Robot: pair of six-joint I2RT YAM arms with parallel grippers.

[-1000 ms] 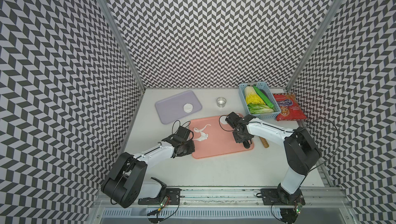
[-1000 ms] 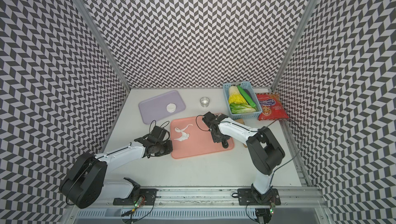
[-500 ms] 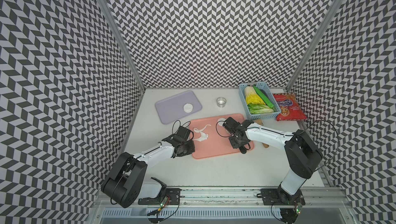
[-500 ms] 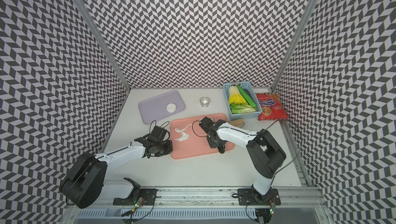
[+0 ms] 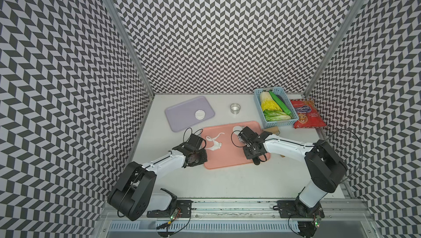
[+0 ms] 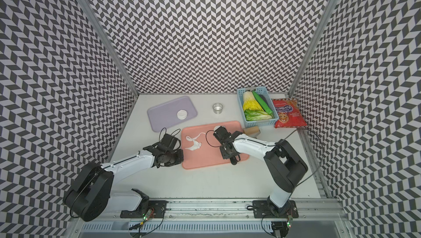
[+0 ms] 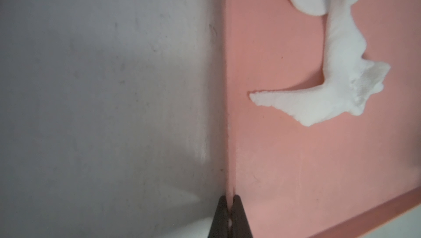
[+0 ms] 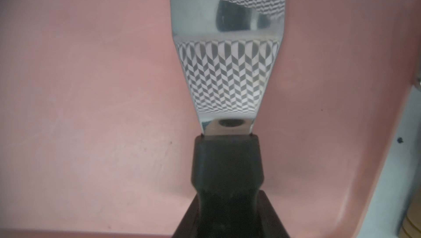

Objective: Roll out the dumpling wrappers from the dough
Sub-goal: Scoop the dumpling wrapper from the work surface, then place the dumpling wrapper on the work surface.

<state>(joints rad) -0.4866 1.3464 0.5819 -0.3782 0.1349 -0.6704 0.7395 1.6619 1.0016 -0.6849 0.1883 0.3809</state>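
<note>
Left wrist view, soft focus throughout. The dough (image 7: 337,84) runs off the top edge, so its outline is incomplete. Of the left tool (image 7: 230,202) only the tips show; the rest is cut off at the bottom edge.

Right wrist view: the spatula (image 8: 227,66) blade is cut off at the top edge.

Both top views: the right tool (image 5: 243,134) half covers a white round patch (image 5: 237,128) at the far edge of the pink tray (image 5: 227,157). Wrapper or not, cannot tell. The wooden piece (image 5: 272,131) is partly hidden under the right arm. The dumpling wrappers (image 5: 200,114) are too small to count.
</note>
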